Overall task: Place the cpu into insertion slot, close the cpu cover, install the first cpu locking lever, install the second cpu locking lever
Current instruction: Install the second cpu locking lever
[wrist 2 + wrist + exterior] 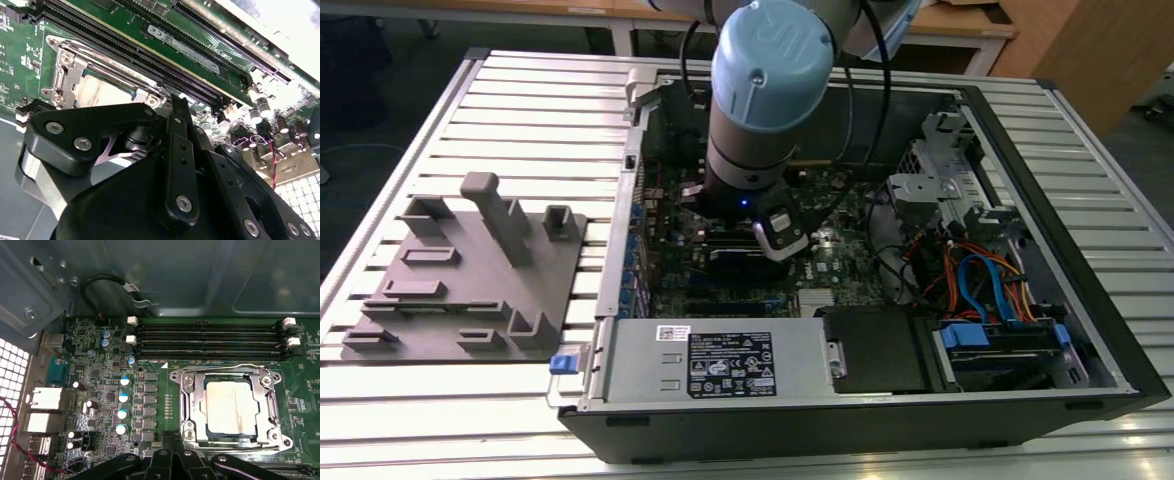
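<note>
The cpu (230,407), a pale silver square, lies flat in the insertion slot (280,442) on the green motherboard; the second wrist view shows the cpu (100,92) from a low angle. The cpu cover (196,405), a silver frame with a window, lies down over the chip's edges. Thin metal lever rods (276,407) run along the frame's sides. My gripper (174,450) hangs just off one side of the socket with its black fingers (177,130) close together and nothing between them. In the exterior view the arm's wrist (767,90) stands over the open computer case and hides the socket.
Long black memory slots (210,340) run beside the socket, with a row of capacitors (122,405) on another side. The case (1067,250) walls surround the board, with a power supply (707,360) and drive cables (987,285). A grey fixture plate (467,290) lies on the slatted table.
</note>
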`<state>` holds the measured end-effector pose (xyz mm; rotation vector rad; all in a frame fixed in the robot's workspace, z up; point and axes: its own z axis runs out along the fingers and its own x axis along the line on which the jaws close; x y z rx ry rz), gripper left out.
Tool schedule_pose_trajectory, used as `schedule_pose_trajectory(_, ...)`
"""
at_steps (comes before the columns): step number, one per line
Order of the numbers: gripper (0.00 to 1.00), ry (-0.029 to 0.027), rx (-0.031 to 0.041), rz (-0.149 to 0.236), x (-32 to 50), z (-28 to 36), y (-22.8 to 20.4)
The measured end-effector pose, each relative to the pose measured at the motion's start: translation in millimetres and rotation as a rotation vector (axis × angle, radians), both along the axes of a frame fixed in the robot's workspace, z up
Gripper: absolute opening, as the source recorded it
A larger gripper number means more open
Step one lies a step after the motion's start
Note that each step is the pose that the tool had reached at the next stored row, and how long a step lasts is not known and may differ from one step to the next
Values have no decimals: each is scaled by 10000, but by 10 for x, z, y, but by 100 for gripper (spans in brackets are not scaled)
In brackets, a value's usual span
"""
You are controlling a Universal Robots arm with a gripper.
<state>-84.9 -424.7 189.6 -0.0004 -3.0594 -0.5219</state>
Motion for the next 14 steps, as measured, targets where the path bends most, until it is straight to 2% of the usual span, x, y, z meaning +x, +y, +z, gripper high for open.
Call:
schedule_pose_trajectory(9,11,0,28,1,1,-31,5)
schedule_pose_trajectory(14,11,-1,31,-1,0,-18,4)
